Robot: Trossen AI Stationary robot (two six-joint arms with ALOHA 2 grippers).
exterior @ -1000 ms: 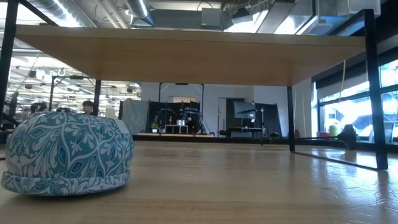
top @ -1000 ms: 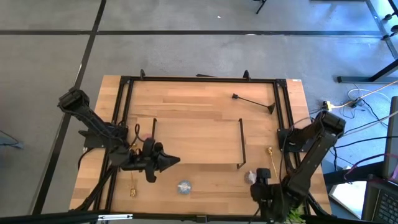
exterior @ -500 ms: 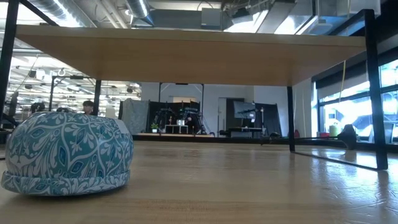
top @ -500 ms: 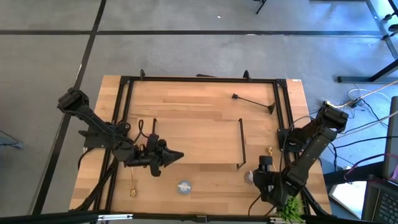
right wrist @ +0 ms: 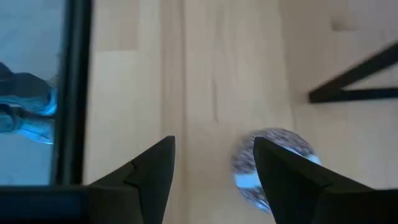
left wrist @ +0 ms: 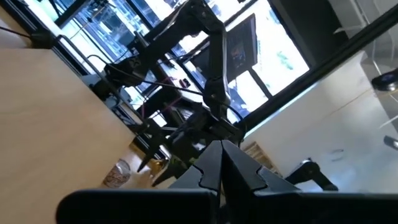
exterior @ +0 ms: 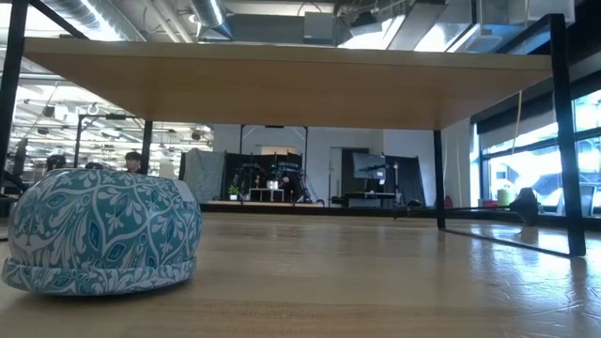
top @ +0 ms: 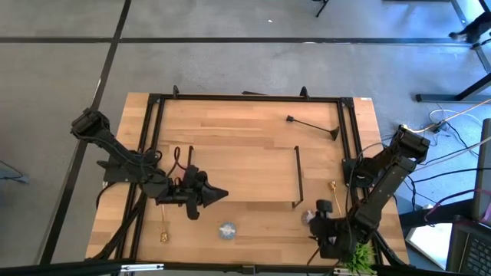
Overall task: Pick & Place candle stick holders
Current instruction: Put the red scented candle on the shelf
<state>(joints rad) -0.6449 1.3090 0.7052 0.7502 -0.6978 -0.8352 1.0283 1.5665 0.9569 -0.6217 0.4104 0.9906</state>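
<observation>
Clock set on the high view, 12 at the table's far edge. Nearest, at 5 o'clock, the right gripper (top: 317, 223) has come back in from the near edge over the last second and now hangs over the mauve glittery round (top: 308, 218). Its jaws have narrowed from their wider set but remain parted. In the right wrist view the round (right wrist: 273, 163) lies just beyond one finger (right wrist: 283, 171), off the gap's centre, with nothing gripped. Judgement: a pick of this round is being lined up, and a small sideways correction seems needed before closing. The green plant (top: 357, 257) sits just behind the arm. At 6 o'clock lies the pale blue round (top: 227, 230), untouched. At 7 o'clock is one gold stem (top: 163, 231), and the second gold stem (top: 334, 186) is at 4 o'clock. The left gripper (top: 221, 193), at 8 o'clock, has edged slightly towards centre, with its fingers pressed together and empty. Centre: the raised wooden board (top: 242, 172) with black end rails. At 1 o'clock the black stem (top: 311, 125) lies on its side. The pink round cannot be located. The table (top: 253, 115) is pale butcher-block wood inside a black frame. Beyond it are grey concrete floor, cables at 3 o'clock, and an open workshop hall with windows.
</observation>
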